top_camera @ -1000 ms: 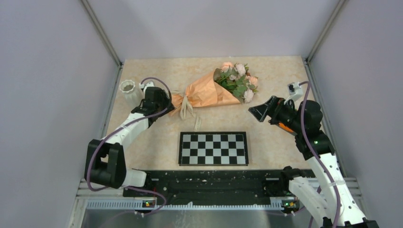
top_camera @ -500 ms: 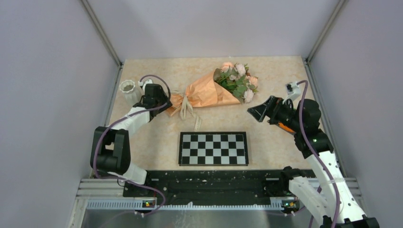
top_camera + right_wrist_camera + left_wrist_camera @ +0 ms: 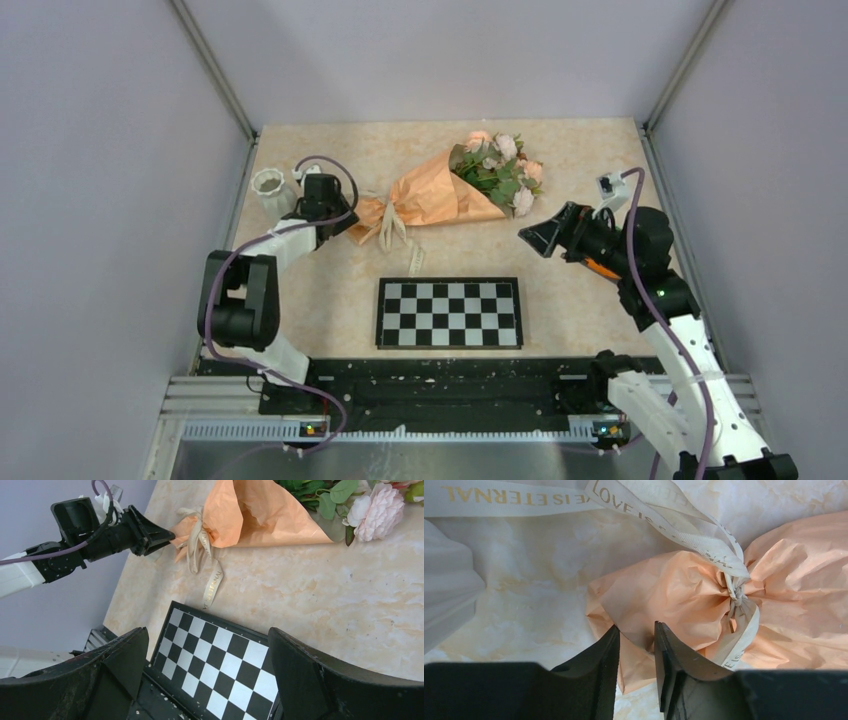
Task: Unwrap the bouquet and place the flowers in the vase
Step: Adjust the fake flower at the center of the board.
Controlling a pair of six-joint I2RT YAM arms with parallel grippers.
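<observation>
**Bouquet's (image 3: 659,590) paper tail straddled by the narrow-set fingers (image 3: 606,650) of the left gripper (image 3: 636,627)**

Whether the paper was actually pinched could not be told. The tail lay directly ahead of those fingers, just short of the cream ribbon (image 3: 704,542) knot, so the left arm was judged the nearer. From there the bouquet's long axis ran rightward and away across the table (image 3: 600,160). The flowers (image 3: 500,165) lay at the far end, near the right gripper (image 3: 207,632), which was held wide and empty. One bouquet, one vase (image 3: 268,188) beside the left arm and one checkerboard (image 3: 448,312) were counted.

vase (image 3: 268,190) just beside left gripper (image 3: 351,222), checkerboard (image 3: 449,312) flat before bouquet (image 3: 440,196)
</observation>
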